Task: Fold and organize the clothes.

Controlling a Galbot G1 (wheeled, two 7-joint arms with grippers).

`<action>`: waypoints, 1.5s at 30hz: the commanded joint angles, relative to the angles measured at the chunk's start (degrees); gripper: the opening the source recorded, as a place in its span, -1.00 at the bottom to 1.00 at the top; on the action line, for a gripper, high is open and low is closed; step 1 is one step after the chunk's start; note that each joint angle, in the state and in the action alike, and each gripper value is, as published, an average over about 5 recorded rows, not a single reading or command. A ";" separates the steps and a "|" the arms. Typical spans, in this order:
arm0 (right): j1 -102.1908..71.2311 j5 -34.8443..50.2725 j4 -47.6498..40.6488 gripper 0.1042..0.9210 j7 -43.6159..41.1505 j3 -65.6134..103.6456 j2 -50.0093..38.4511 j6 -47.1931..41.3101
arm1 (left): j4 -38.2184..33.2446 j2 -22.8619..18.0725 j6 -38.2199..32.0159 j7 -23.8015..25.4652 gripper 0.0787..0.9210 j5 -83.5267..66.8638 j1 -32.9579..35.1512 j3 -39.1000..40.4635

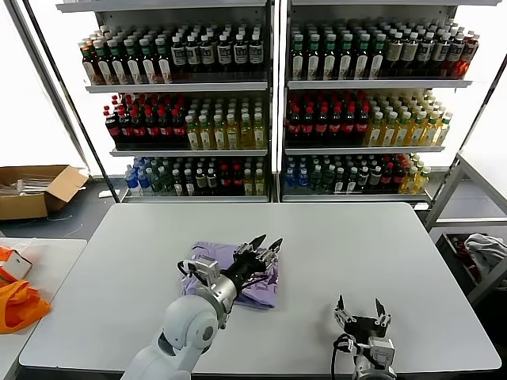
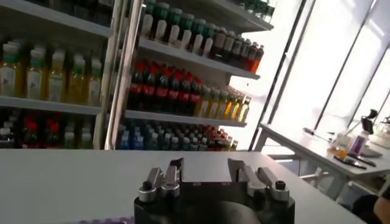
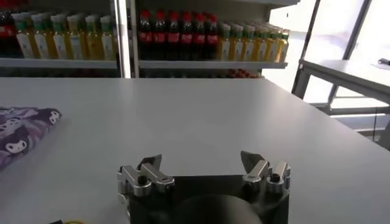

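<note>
Lavender bag [image 1: 255, 286] lies flat on table [image 1: 396, 261]

Table [image 1: 333, 261]: near centre, in front of the shelves.
Bag [image 1: 265, 289]: on the table, left of its middle, toward the near edge.
Left gripper [image 1: 264, 244]: over the bag's far part, jaws apart.
Right gripper [image 1: 358, 309]: near edge of the table, right of the bag and well apart from it, jaws wide.
Bottle shelves [image 1: 269, 87]: far side, behind the table.
Cardboard box [image 1: 36, 190]: far left, on the floor.
Side table [image 1: 47, 261]: left of the main table.
</note>
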 commanded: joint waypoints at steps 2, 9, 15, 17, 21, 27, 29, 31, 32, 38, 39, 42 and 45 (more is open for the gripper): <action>13.99 28.52 -2.61 0.76 4.13 -7.55 -0.47 -4.87 | -1.28 0.03 -2.39 -3.24 0.24 10.06 4.95 -7.86; 23.88 43.85 -5.07 0.76 10.09 -14.90 -2.77 -10.91 | -3.49 0.67 -1.79 -4.75 0.68 12.48 9.78 -14.32; 27.19 46.60 -7.93 0.76 11.74 -19.93 -3.67 -10.96 | -4.42 0.86 -1.76 -4.81 0.76 12.75 12.21 -17.19; 27.20 46.98 -8.05 0.76 12.00 -20.52 -3.50 -10.96 | -4.45 0.94 -1.73 -4.76 0.77 12.79 12.78 -17.61; 27.14 47.45 -8.70 0.76 12.91 -20.44 -2.97 -10.91 | -4.74 1.05 -1.58 -4.75 0.77 12.75 13.26 -18.04; 26.13 47.48 -8.78 0.68 14.04 -20.33 -2.92 -10.88 | -5.10 1.15 -1.47 -4.82 0.77 12.54 13.56 -18.52; 25.85 47.19 -8.75 0.57 14.25 -20.39 -2.84 -10.87 | -5.27 1.21 -1.40 -4.84 0.77 12.40 13.73 -18.74; 25.64 46.89 -8.55 0.43 14.38 -20.48 -2.73 -10.86 | -5.43 1.30 -1.29 -4.88 0.77 12.28 13.89 -18.89; 25.55 46.75 -8.41 0.36 14.43 -20.53 -2.68 -10.85 | -5.51 1.34 -1.22 -4.90 0.77 12.22 13.96 -18.94; 25.47 46.08 -7.97 -0.06 14.69 -20.69 -2.65 -10.84 | -6.12 1.10 -0.81 -4.96 0.77 11.56 14.23 -19.37; 25.44 45.70 -7.96 -0.15 14.64 -20.66 -2.77 -10.84 | -6.21 1.02 -0.78 -4.98 0.77 11.43 14.31 -19.48; 25.31 44.29 -7.71 -0.36 14.31 -20.42 -3.62 -10.87 | -6.42 0.88 -0.74 -5.05 0.77 11.01 14.71 -19.89; 25.24 43.02 -6.57 -0.57 13.69 -19.96 -6.25 -10.96 | -6.74 0.83 -0.73 -5.05 0.77 10.64 15.16 -20.35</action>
